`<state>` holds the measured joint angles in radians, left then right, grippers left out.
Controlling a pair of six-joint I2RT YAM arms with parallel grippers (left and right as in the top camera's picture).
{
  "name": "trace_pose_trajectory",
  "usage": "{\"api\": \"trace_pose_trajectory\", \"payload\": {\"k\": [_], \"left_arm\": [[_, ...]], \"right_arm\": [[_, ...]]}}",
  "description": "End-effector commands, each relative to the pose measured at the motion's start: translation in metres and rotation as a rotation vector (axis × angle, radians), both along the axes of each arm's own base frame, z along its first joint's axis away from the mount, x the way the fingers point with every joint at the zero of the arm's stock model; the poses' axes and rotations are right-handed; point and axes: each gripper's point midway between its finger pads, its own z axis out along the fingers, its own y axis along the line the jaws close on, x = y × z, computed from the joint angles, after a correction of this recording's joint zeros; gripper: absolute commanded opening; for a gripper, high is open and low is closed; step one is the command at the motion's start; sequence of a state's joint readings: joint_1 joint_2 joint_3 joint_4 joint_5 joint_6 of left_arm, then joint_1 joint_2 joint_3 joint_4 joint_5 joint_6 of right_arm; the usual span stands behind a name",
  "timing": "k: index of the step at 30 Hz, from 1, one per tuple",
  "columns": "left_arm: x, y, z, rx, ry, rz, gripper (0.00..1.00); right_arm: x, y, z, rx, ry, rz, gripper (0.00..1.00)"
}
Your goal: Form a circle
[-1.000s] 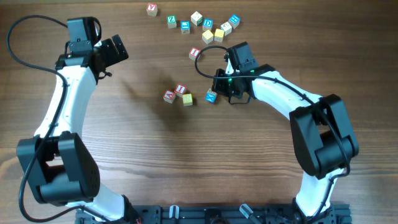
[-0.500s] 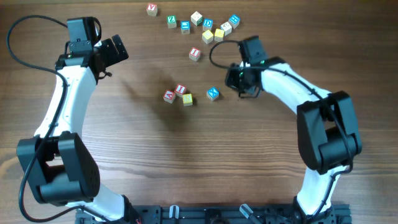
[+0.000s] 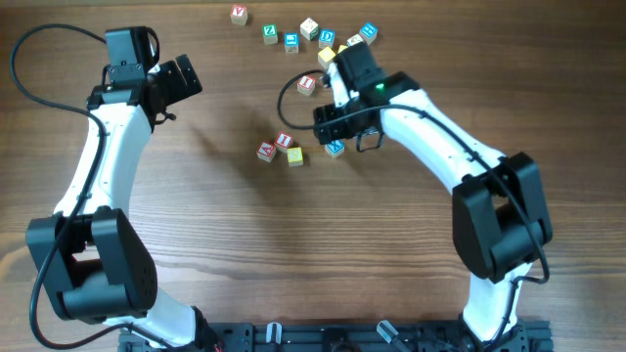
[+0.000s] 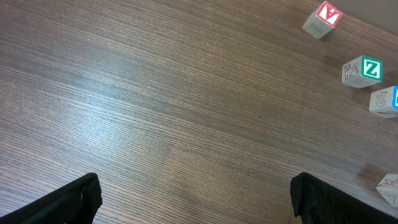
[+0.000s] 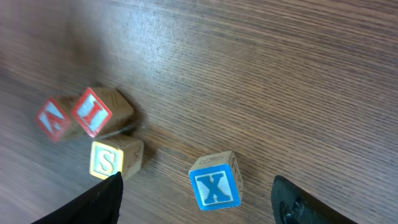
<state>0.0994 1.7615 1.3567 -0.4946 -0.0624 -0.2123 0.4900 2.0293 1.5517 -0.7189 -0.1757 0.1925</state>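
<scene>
The circle [image 3: 293, 149] is a short arc of small wooden letter cubes at mid-table: two red-lettered cubes [image 5: 93, 112], a yellow S cube [image 5: 115, 157] and a blue X cube [image 5: 214, 185]. My right gripper [image 5: 198, 206] hangs over the blue X cube [image 3: 335, 148], open. The cube rests on the wood between the fingers, apart from both. The right gripper [image 3: 336, 137] reaches in from the right side of the arc. My left gripper [image 3: 182, 80] is open at the far left with nothing between its fingers [image 4: 74, 199].
Loose letter cubes [image 3: 327, 39] lie scattered along the table's far edge, with one red-lettered cube [image 3: 306, 84] just left of my right wrist. A red-lettered cube [image 4: 323, 18] and a green Z cube [image 4: 362, 70] show in the left wrist view.
My right gripper went from shut to open. It swung out to the right, then back left over the blue X cube. The left arm has not moved.
</scene>
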Motion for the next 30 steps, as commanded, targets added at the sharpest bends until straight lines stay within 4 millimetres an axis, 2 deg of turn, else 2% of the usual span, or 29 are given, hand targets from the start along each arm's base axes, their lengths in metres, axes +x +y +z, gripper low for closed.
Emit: {"api": "trace_pose_trajectory", "payload": {"k": [1, 5, 9, 10, 12, 13, 18, 30], "left_arm": [[0.001, 0.0, 0.006, -0.005, -0.015, 0.008, 1.0], [0.001, 0.0, 0.006, -0.005, -0.015, 0.008, 1.0], [0.001, 0.0, 0.006, -0.005, -0.015, 0.008, 1.0], [0.001, 0.0, 0.006, -0.005, -0.015, 0.008, 1.0], [0.001, 0.0, 0.006, -0.005, -0.015, 0.008, 1.0], [0.001, 0.0, 0.006, -0.005, -0.015, 0.008, 1.0], [0.001, 0.0, 0.006, -0.005, -0.015, 0.007, 1.0], [0.001, 0.0, 0.006, -0.005, -0.015, 0.007, 1.0]], "right_arm": [[-0.006, -0.006, -0.026, -0.126, -0.016, 0.08, 0.77], [-0.012, -0.006, -0.05, -0.174, 0.015, 0.11, 0.77], [-0.012, -0.007, -0.052, -0.182, 0.016, 0.107, 0.76], [-0.012, -0.007, -0.052, -0.182, 0.016, 0.108, 0.7], [-0.012, -0.007, -0.053, -0.185, 0.016, 0.115, 0.52], [-0.013, -0.007, -0.053, -0.186, 0.018, 0.115, 0.46], [-0.012, -0.008, -0.053, -0.192, 0.017, 0.112, 0.37], [-0.017, -0.011, -0.054, -0.202, 0.036, 0.112, 0.38]]}}
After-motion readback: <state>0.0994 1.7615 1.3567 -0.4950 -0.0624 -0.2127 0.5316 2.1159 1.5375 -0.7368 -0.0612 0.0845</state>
